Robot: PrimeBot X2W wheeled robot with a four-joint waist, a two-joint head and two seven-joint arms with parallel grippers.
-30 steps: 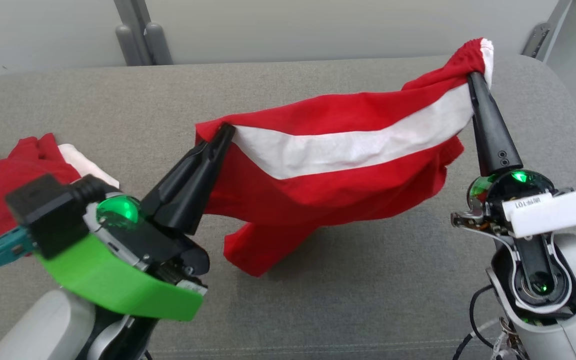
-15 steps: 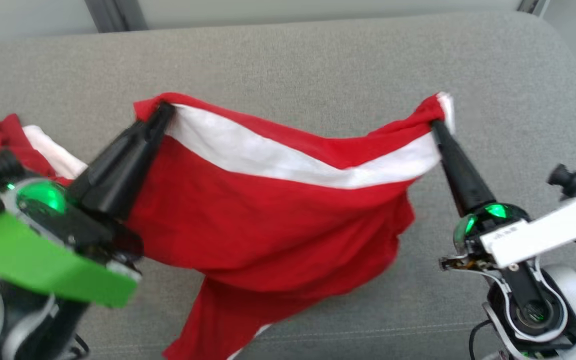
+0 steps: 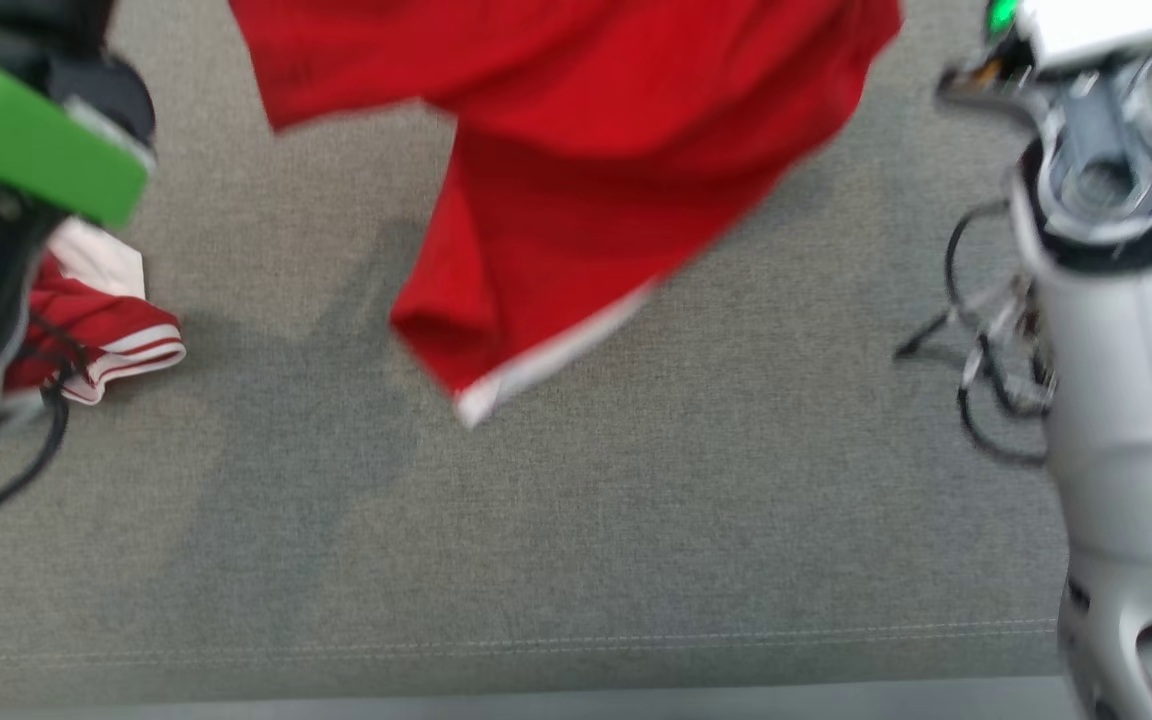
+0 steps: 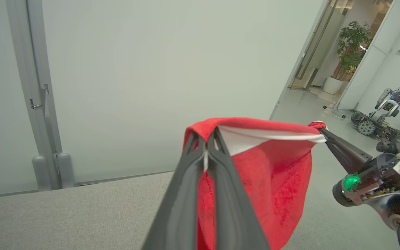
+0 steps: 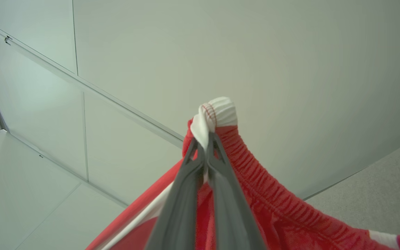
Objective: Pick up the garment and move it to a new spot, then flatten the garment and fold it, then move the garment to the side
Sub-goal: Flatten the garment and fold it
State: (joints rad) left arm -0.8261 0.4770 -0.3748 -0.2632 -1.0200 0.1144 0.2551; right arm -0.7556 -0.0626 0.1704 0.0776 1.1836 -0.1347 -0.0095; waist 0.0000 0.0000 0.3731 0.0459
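The garment (image 3: 576, 150), red shorts with a white stripe, hangs stretched between both grippers. Its lower hem (image 3: 476, 395) dangles over the grey padded surface (image 3: 576, 540) and casts a shadow to the left. In the left wrist view my left gripper (image 4: 206, 137) is shut on the hem of one leg (image 4: 255, 126). My right gripper (image 4: 321, 131) pinches the far end there. In the right wrist view the right gripper (image 5: 205, 142) is shut on the bunched elastic waistband (image 5: 221, 111). The head view is blurred and shows my green left wrist (image 3: 26, 140) and pale right arm (image 3: 1116, 300).
A second red-and-white garment (image 3: 101, 330) lies crumpled at the left of the padded surface. Loose cables (image 3: 986, 400) hang by my right arm. The surface's front edge runs along the bottom of the head view. Another robot (image 4: 384, 114) stands far off near a doorway.
The head camera has tilted down, so the grippers have left the top of its picture. The garment stays gripped at both ends, and its hem now hangs above the surface.
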